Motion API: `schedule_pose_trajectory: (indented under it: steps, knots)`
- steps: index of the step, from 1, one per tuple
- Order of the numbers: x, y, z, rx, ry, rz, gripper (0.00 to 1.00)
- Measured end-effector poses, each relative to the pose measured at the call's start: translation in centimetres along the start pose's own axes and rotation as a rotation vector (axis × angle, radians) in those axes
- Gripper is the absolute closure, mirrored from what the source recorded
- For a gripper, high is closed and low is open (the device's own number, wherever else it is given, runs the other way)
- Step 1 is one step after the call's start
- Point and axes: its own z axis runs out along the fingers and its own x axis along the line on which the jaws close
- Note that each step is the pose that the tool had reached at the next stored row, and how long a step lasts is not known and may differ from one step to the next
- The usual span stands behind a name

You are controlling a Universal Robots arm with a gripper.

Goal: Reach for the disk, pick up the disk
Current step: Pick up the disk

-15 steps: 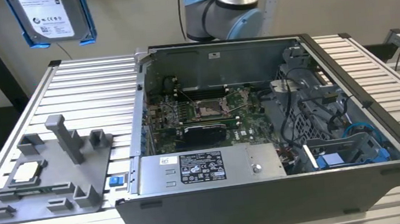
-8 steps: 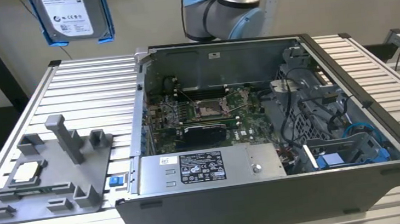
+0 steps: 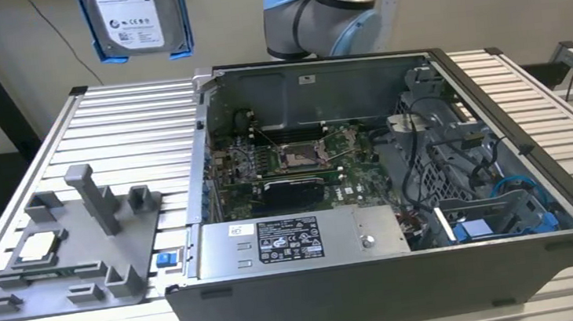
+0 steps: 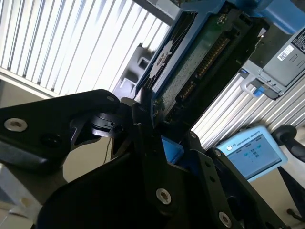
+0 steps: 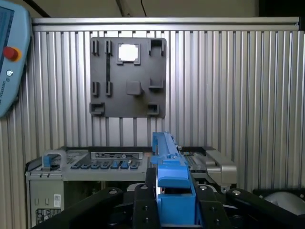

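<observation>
Starting with the exterior view, the disk [image 3: 136, 17] hangs in the air with its label face outward, high above the table [image 3: 105, 131] and off to one side of the open computer case [image 3: 382, 277]. The arm [image 3: 319, 7] is beside it and the grey plate [image 3: 65, 261] lies on the table far below. That view gives the height of a possible fall, while the wrist views give the hold itself. In the second wrist view the gripper [image 4: 164, 133] is clamped on the blue frame at one end of the disk [image 4: 200, 62], which juts out ahead of the gripper with its green circuit board turned to the camera. In the first wrist view the disk [image 5: 167, 152] stands edge-on between the gripper's fingers [image 5: 143, 202], and far beyond the gripper [image 5: 174, 198] lie the grey plate, its small silver chip [image 5: 128, 52] and the computer case. The danger, as I judge it, is slip. Only smooth plastic at one end is pinched, so the long free end could lever loose on a quick swing and drop onto the table or the case.
</observation>
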Motion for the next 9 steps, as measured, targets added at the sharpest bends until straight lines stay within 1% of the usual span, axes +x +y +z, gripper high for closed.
schedule_pose_trajectory:
  steps: [9]
  knots:
    - [-0.11,-4.06,-0.07,-0.0042,0.0003,0.000,1.00]
